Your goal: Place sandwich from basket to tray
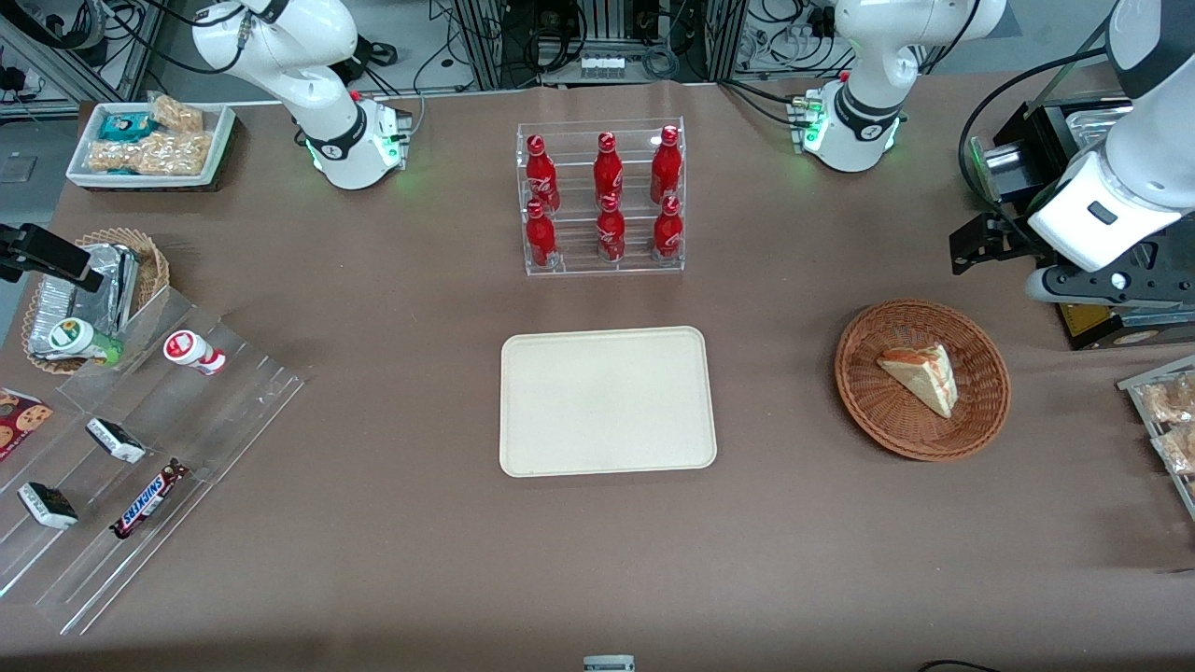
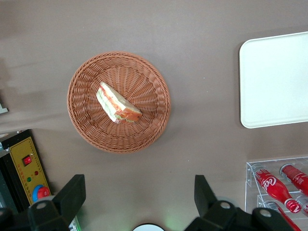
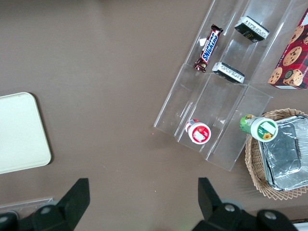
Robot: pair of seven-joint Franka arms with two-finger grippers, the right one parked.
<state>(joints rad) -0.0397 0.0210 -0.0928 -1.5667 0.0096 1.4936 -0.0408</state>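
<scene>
Sandwich [image 2: 118, 104] lies tilted in the basket [image 2: 86, 130]; my gripper [image 2: 139, 199] hangs wide open, empty, above — a skewed pinch could squash it.

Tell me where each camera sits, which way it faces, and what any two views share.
Front view: high, facing both arm bases, looking down on the tray, basket and sandwich.
Left wrist view: on the working arm, looking down past its open gripper at the basket and sandwich, not over them yet.
Right wrist view: on the parked arm, over the snack rack.
All three show the tray.
</scene>
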